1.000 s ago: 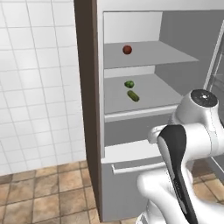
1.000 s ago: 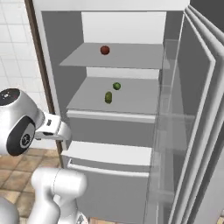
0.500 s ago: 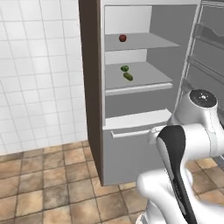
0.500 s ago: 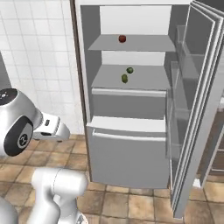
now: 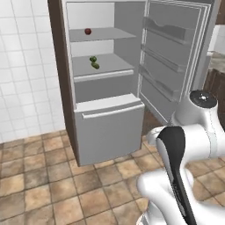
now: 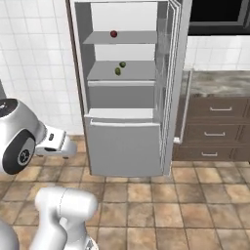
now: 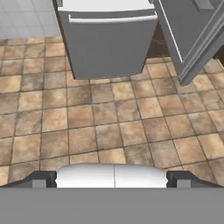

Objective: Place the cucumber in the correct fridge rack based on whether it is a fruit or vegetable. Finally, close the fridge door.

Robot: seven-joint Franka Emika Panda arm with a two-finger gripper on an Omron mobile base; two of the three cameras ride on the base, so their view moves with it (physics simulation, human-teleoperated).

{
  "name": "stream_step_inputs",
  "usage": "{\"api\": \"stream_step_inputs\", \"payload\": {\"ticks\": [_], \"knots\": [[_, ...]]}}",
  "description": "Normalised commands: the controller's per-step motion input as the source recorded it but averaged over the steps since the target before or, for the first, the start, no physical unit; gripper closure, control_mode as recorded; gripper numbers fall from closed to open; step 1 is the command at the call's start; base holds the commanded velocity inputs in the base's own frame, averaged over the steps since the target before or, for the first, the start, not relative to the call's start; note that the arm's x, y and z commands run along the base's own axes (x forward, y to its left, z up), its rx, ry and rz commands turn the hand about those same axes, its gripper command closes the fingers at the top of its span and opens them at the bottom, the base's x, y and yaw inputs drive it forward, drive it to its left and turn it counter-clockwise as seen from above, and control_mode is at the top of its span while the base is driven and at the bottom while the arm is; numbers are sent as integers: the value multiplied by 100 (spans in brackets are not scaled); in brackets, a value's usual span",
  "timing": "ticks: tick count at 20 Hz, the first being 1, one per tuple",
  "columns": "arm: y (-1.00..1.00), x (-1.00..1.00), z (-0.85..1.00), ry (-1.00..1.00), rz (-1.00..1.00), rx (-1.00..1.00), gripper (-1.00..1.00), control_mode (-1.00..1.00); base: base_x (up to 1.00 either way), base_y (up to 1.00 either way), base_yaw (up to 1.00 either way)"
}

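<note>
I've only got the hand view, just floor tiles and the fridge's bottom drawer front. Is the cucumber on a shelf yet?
Observer: Yes. The cucumber lies on the fridge rack, second shelf from the top.
Operator: Anything beside it?
Observer: A round darker green item sits just behind it, very close; I can't tell whether they touch.
Operator: And the door?
Observer: The fridge door stands wide open, swung out to the right of the shelves.

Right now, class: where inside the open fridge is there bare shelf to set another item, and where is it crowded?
Top shelf: bare right of the red ball. Fridge rack: bare right half and front left corner; crowded mid-left, where the cucumber and round green item lie close together. The bay below looks bare.
</note>
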Motion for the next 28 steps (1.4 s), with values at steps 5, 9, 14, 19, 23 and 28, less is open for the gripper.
{"api": "stream_step_inputs", "payload": {"ticks": [5, 9, 14, 19, 23, 28], "knots": [[0, 0, 0, 0, 0, 0, -100, 100, -19, -96, -21], [0, 0, 0, 0, 0, 0, -100, 100, 14, -99, -12], [0, 0, 0, 0, 0, 0, -100, 100, 36, -98, -4], [0, 0, 0, 0, 0, 0, -100, 100, 43, -85, 6], [0, 0, 0, 0, 0, 0, -100, 100, 65, -63, 26], [0, 0, 0, 0, 0, 0, -100, 100, 78, -49, 37]]}}
